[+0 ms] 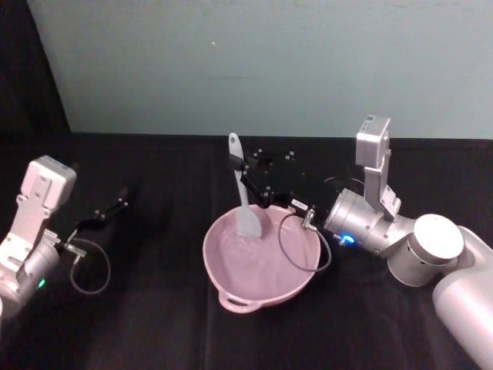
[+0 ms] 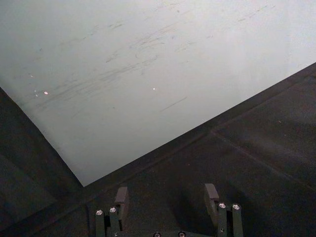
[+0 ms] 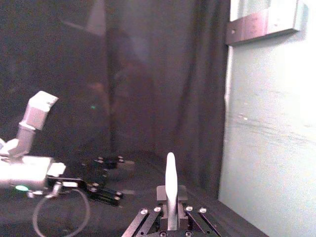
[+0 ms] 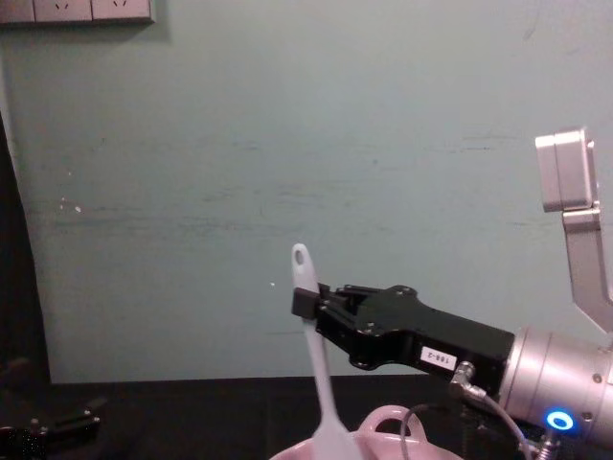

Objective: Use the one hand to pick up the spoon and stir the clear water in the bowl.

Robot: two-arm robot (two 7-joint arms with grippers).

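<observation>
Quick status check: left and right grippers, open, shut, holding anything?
Left gripper: open, holding nothing.
Right gripper: shut on the spoon, blade in the bowl.

Spoon: white plastic spatula-like spoon (image 1: 241,191) with a long slim handle, standing nearly upright. Its flat blade is down inside the bowl and its holed end is up.
Bowl: pale pink glossy bowl (image 1: 211,262) with a small loop handle at its near rim, sitting mid-scene on the black cloth-covered table (image 1: 154,327).
Right gripper: black blocky right gripper (image 1: 239,171) reaching in from the right above the bowl's far rim, fingers clamped on the spoon's upper handle.
Left gripper: slim black left gripper (image 1: 120,199) at the left, well apart from the bowl.
Backdrop: pale teal wall (image 1: 231,62) behind the table.
</observation>
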